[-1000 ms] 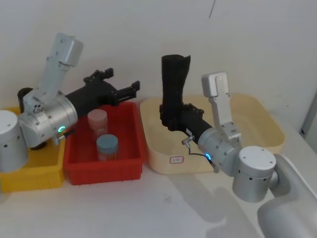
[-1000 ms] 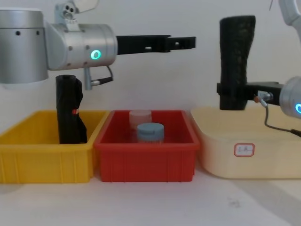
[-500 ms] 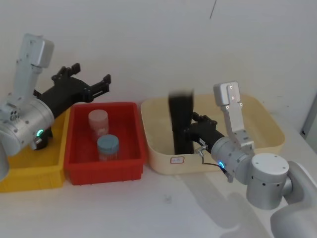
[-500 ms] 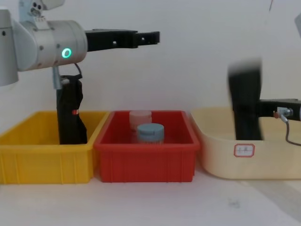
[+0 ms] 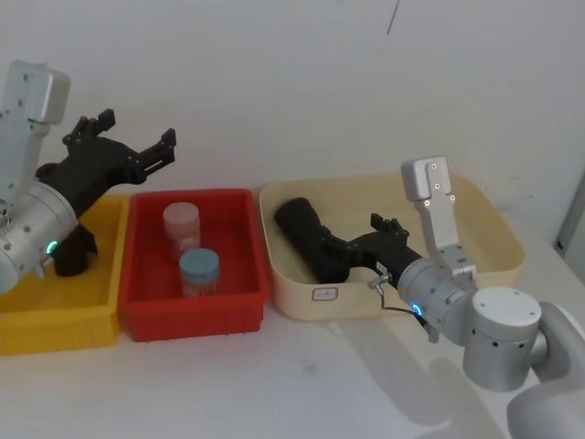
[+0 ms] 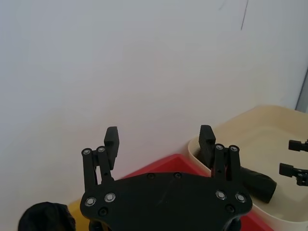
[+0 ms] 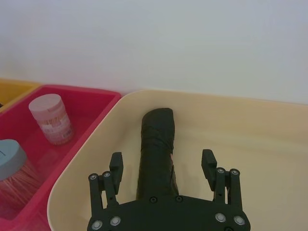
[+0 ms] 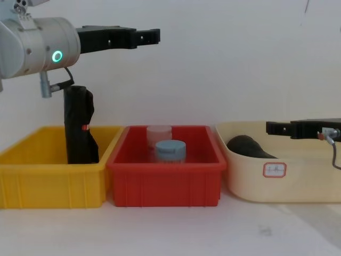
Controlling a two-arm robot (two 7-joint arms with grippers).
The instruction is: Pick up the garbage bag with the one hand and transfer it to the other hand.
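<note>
The garbage bag (image 5: 309, 235) lies flat in the cream bin (image 8: 245, 181), a plain black crinkled bundle; its far end shows in the chest view (image 8: 244, 146). The other hand, my blue-lit right gripper (image 5: 364, 242), hovers open just over the bag's near end. In the right wrist view the bag (image 7: 156, 144) runs between the spread fingers (image 7: 116, 166) without touching them. The one hand, my green-lit left gripper (image 5: 137, 130), is open and raised at the left, above the yellow bin, holding nothing (image 6: 159, 139).
A red bin (image 5: 196, 315) between the two others holds a pink-lidded jar (image 5: 180, 224) and a blue-lidded jar (image 5: 197, 271). In the yellow bin (image 8: 48, 181) a black bundle with a red mark (image 8: 80, 125) stands upright. The wall is close behind.
My right gripper lowered the upright bag into the cream bin and let go; the bag now lies flat. My left arm drew back to the left.
</note>
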